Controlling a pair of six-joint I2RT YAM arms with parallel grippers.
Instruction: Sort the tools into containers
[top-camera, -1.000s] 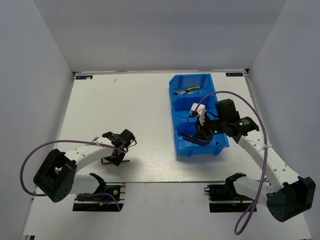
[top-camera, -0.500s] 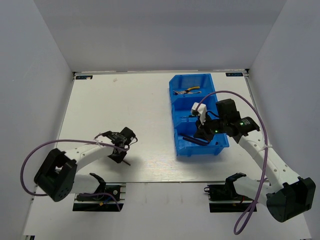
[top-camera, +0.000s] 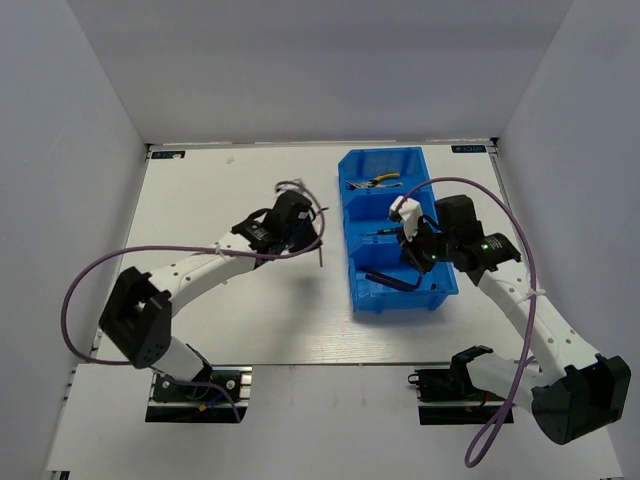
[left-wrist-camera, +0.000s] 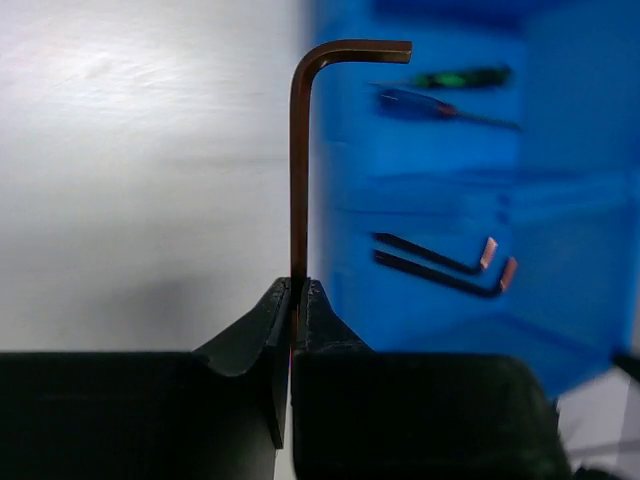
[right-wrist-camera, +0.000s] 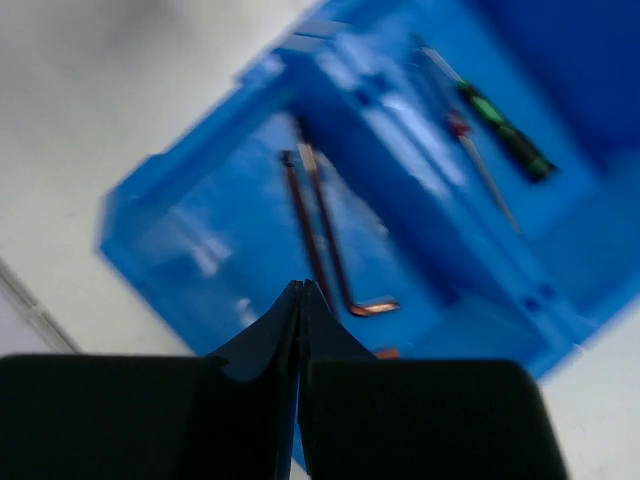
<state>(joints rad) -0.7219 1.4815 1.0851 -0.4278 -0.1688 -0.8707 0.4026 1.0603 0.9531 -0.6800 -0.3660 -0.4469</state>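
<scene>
Centrally in the left wrist view, one hex key (left-wrist-camera: 298, 170) is clamped by its long shank in the left gripper (left-wrist-camera: 297, 292), short leg uppermost, over the white bench (left-wrist-camera: 130, 180) just left of the blue bin (left-wrist-camera: 420, 190). Two further hex keys (left-wrist-camera: 425, 252) are seen in the bin's lower compartment, and screwdrivers (left-wrist-camera: 455, 78) in the middle one. The right gripper (right-wrist-camera: 301, 292) is pressed closed, empty, over the bin.

A white table (top-camera: 220, 190) sits enclosed by pale grey walls (top-camera: 320, 70).
</scene>
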